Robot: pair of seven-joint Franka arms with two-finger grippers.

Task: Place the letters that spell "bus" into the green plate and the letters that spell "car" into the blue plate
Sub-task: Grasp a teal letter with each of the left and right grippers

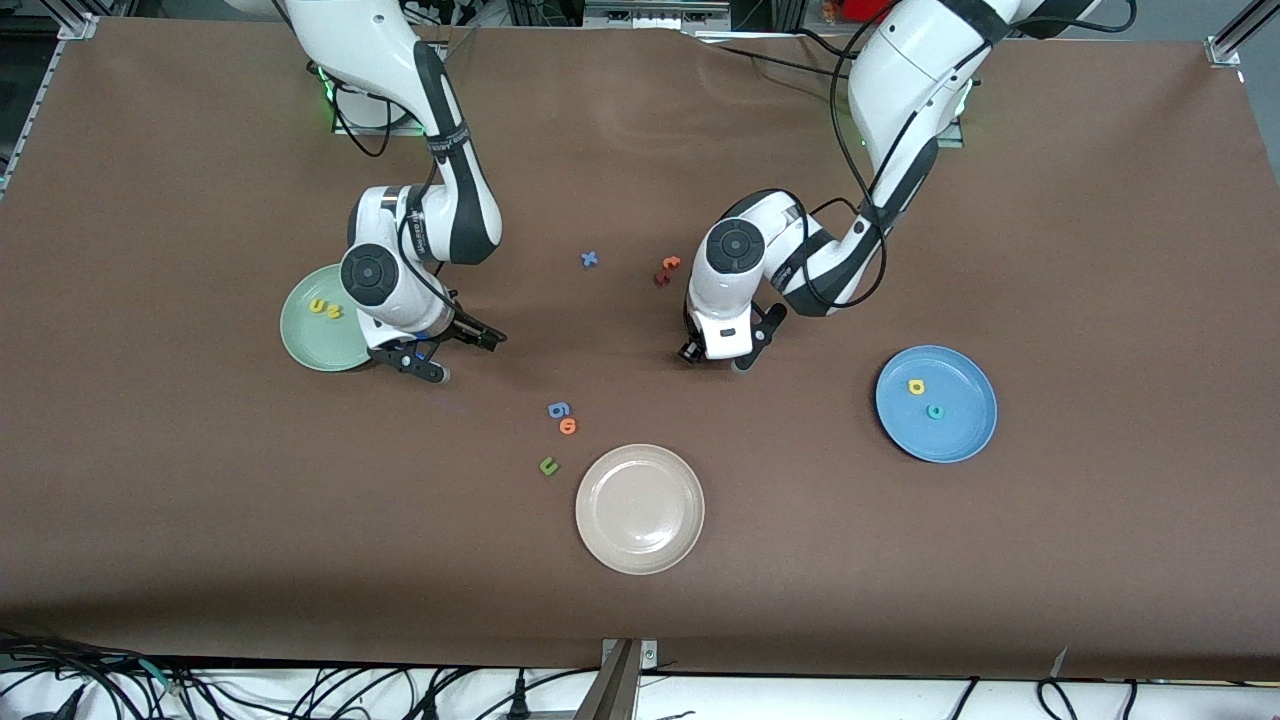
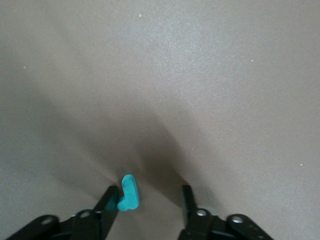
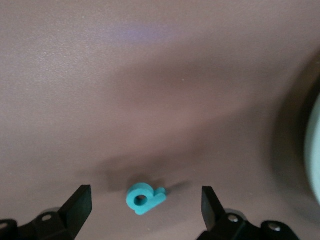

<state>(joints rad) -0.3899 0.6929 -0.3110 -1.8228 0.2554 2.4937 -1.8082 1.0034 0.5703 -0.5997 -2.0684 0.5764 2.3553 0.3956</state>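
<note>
My left gripper (image 2: 149, 192) (image 1: 715, 360) is low over the table's middle. A teal "r" (image 2: 128, 193) stands on edge against one finger, with a gap to the other finger. My right gripper (image 3: 146, 195) (image 1: 462, 358) is open beside the green plate (image 1: 310, 345) (image 3: 315, 150), and the teal "b" (image 3: 144, 197) lies flat between its fingers. The green plate holds the yellow-orange "u" (image 1: 318, 306) and the yellow "s" (image 1: 335, 311). On the blue plate (image 1: 960, 430) lie the yellow "a" (image 1: 916, 386) and the teal "c" (image 1: 935, 411). The front view hides both teal letters under the grippers.
A cream-white plate (image 1: 640, 510) sits nearest the front camera. Close to it lie a blue letter (image 1: 558, 409), an orange "o" (image 1: 568, 426) and a dark green "u" (image 1: 548, 465). A blue "x" (image 1: 590, 259), an orange "n" (image 1: 672, 263) and a dark red letter (image 1: 661, 278) lie near the left arm.
</note>
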